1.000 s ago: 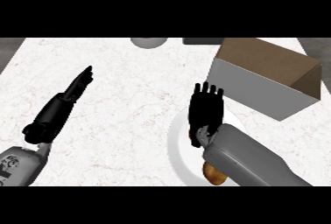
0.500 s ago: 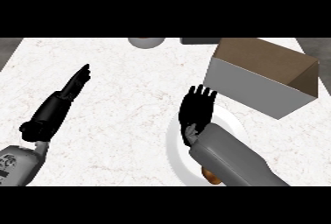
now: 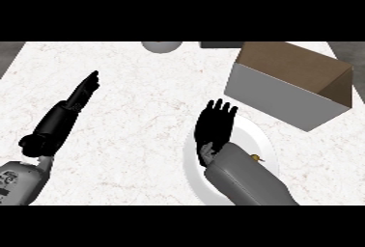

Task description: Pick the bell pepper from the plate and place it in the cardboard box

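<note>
The white plate (image 3: 251, 134) lies at centre right of the counter. My right hand (image 3: 216, 126) hovers open over its left part, fingers straight and pointing away from me. Its grey forearm covers most of the plate, and only a small yellow-orange speck of the bell pepper (image 3: 254, 157) shows at the forearm's right edge. The cardboard box (image 3: 285, 94), with grey outer walls and a brown inside, stands open just beyond the plate at the upper right. My left hand (image 3: 75, 100) rests open at the left, fingers up, holding nothing.
A grey rounded object (image 3: 161, 46) and a dark flat object (image 3: 221, 44) sit at the counter's far edge. White marbled counter (image 3: 143, 120) stretches between my two hands.
My right hand and forearm have shifted left and back toward me over the plate. The forearm now hides most of the pepper, which showed orange a second ago. The left hand has barely moved.
</note>
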Robot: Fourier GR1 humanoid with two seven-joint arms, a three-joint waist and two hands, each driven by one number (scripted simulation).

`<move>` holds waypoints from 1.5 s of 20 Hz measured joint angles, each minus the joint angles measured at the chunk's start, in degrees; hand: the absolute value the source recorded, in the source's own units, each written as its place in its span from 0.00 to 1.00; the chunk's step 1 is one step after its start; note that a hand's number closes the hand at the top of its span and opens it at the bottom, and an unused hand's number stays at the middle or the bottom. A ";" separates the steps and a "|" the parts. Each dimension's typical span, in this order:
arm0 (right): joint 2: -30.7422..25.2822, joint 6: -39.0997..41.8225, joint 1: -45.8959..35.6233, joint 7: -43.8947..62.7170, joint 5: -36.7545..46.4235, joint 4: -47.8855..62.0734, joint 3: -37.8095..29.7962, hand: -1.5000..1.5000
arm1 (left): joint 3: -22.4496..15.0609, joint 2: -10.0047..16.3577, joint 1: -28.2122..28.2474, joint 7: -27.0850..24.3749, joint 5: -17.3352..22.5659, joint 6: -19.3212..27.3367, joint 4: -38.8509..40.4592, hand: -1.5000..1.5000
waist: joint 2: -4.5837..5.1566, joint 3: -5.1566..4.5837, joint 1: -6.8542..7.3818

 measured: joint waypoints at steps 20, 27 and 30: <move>1.31 3.56 9.31 -3.80 9.69 -4.10 -4.69 1.00 | 1.51 -2.53 0.59 0.26 -2.85 -1.61 -0.27 0.50 | -0.03 -0.01 0.62; 0.99 4.47 9.48 -8.92 15.67 -4.82 -2.84 1.00 | 2.99 -3.80 -0.30 1.31 -3.68 -2.95 0.31 0.50 | -0.12 -0.02 0.81; 1.26 4.17 8.27 -18.73 13.09 -5.81 -0.27 1.00 | 2.86 -4.03 -0.12 0.52 -3.88 -3.62 0.32 0.50 | 0.33 0.06 1.66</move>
